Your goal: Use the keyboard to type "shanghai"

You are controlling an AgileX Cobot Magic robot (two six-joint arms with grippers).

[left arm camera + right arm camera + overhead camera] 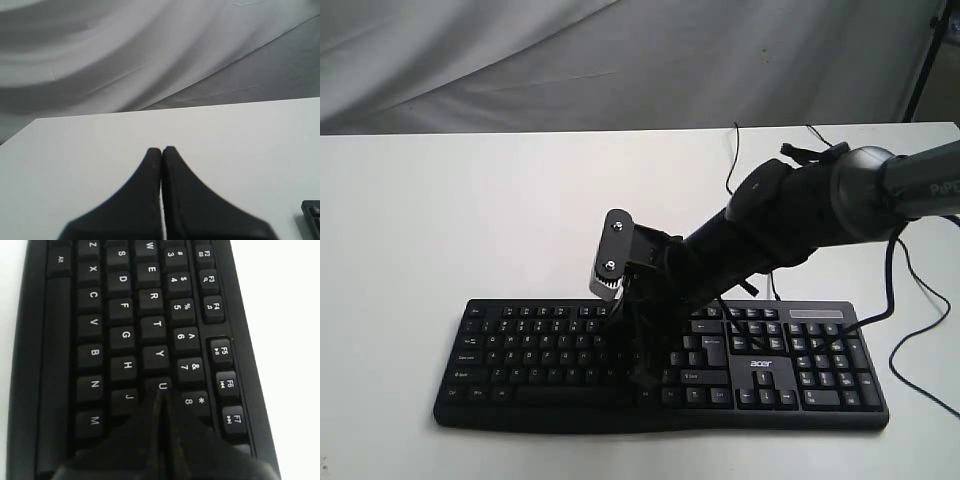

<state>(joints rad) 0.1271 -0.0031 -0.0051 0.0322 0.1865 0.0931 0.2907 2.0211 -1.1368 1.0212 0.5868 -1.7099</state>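
Observation:
The black keyboard (530,352) with white legends and an "acer" logo lies across the front of the white table. My right arm reaches in from the right over its middle, and the right gripper (642,372) points down onto the letter keys. In the right wrist view the keyboard (125,335) fills the frame and the right gripper (160,392) is shut, its joined tips at the U key, beside J and 8. The left gripper (161,150) is shut with nothing in it, hanging over bare table; a corner of the keyboard (312,212) shows at that frame's edge.
The white table (470,210) ends at a grey cloth backdrop (570,60). Thin black cables (920,385) run over the table right of and behind the keyboard. A dark stand leg (925,60) rises at the far right.

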